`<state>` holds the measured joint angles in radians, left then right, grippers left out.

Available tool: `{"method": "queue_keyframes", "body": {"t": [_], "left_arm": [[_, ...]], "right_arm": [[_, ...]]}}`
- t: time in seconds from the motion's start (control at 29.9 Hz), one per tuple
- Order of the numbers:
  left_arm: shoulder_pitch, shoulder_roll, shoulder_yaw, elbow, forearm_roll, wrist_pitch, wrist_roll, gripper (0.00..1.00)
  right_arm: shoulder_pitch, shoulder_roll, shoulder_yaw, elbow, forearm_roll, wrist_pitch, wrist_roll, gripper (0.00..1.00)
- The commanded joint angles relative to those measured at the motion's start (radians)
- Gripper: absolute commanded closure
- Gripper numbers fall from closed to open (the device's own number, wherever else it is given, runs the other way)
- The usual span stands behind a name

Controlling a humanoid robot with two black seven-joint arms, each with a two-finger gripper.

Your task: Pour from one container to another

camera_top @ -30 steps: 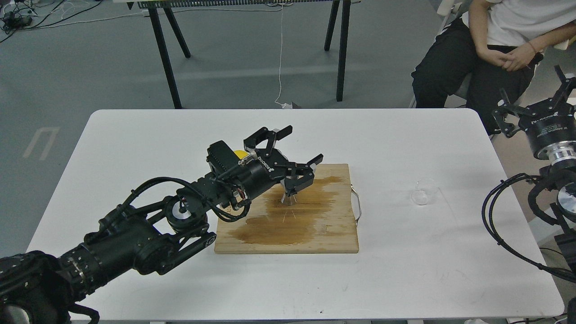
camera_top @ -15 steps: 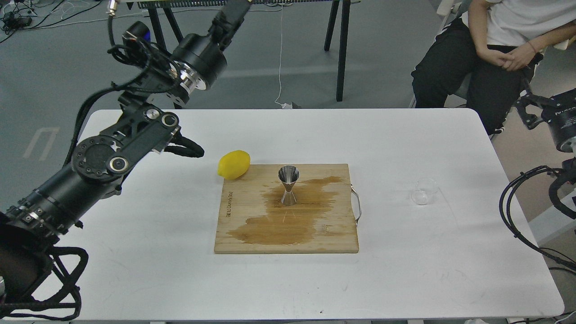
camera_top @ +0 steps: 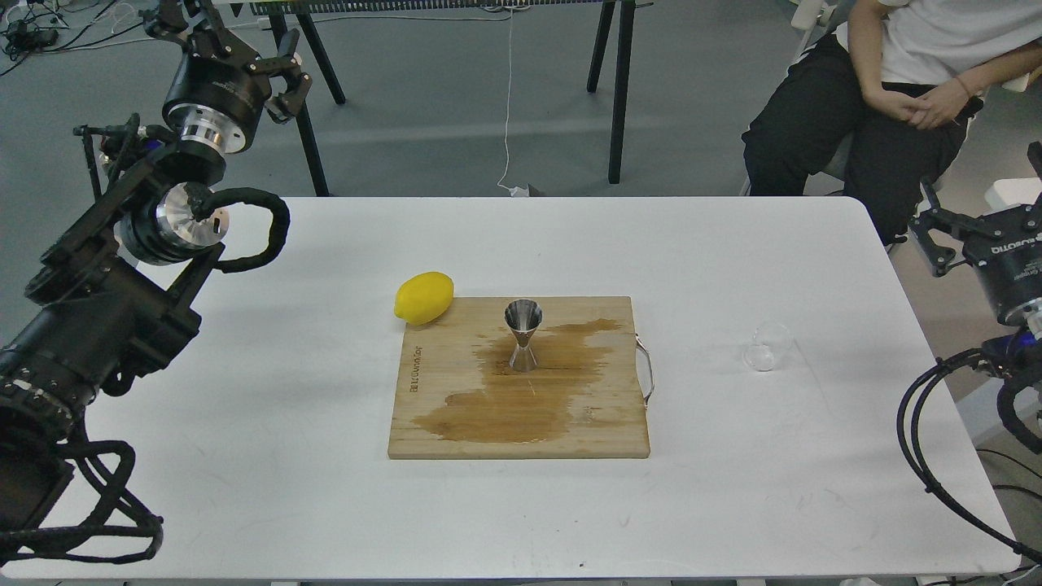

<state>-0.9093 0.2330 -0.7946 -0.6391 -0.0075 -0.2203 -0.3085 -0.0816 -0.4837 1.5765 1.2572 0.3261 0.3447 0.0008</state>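
The steel jigger stands upright on a wooden cutting board, in the middle of a brown wet stain. The clear glass cup sits on the white table to the right of the board, with nothing touching it. My left gripper is raised high beyond the table's far left corner, open and empty. My right gripper hovers off the table's right edge, above and right of the cup. Its fingers are spread, it holds nothing, and the frame edge partly cuts it off.
A yellow lemon lies against the board's far left corner. A person sits beyond the table's far right corner. Black table legs stand on the floor behind. A metal handle sticks out from the board's right side.
My left arm has moved away from the jigger and swung up and back to the far left, uncovering the lemon. The right gripper has shifted slightly at the right edge.
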Motion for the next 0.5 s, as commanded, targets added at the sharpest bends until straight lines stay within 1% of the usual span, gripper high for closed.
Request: {"method": "queue_keyframes", "body": {"t": [0.0, 0.1, 0.17, 0.23, 0.3, 0.4, 0.47], "left_arm": [[0.03, 0.005, -0.003, 0.006, -0.031, -0.024, 0.0, 0.0], [0.064, 0.002, -0.006, 0.006, -0.034, -0.024, -0.001, 0.0], [0.075, 0.0, -0.006, 0.003, -0.034, -0.025, -0.006, 0.0], [0.084, 0.0, -0.006, -0.005, -0.034, -0.027, -0.007, 0.0], [0.089, 0.0, -0.006, -0.01, -0.032, -0.028, -0.011, 0.0], [0.089, 0.0, -0.003, -0.01, -0.032, -0.028, -0.012, 0.0], [0.089, 0.0, -0.005, -0.01, -0.032, -0.027, -0.012, 0.0]], "right_arm": [[-0.16, 0.046, 0.013, 0.103, 0.039, -0.078, 0.001, 0.0], [-0.256, 0.085, 0.005, 0.149, 0.036, -0.093, 0.014, 0.0], [-0.273, 0.144, 0.007, 0.143, 0.03, -0.093, 0.027, 0.0], [-0.282, 0.181, 0.004, 0.136, 0.027, -0.092, 0.027, 0.0], [-0.285, 0.189, -0.019, 0.134, 0.019, -0.095, 0.025, 0.0], [-0.271, 0.186, -0.111, 0.13, 0.005, -0.104, 0.015, 0.0], [-0.261, 0.191, -0.141, 0.131, 0.011, -0.156, 0.01, 0.0]]}}
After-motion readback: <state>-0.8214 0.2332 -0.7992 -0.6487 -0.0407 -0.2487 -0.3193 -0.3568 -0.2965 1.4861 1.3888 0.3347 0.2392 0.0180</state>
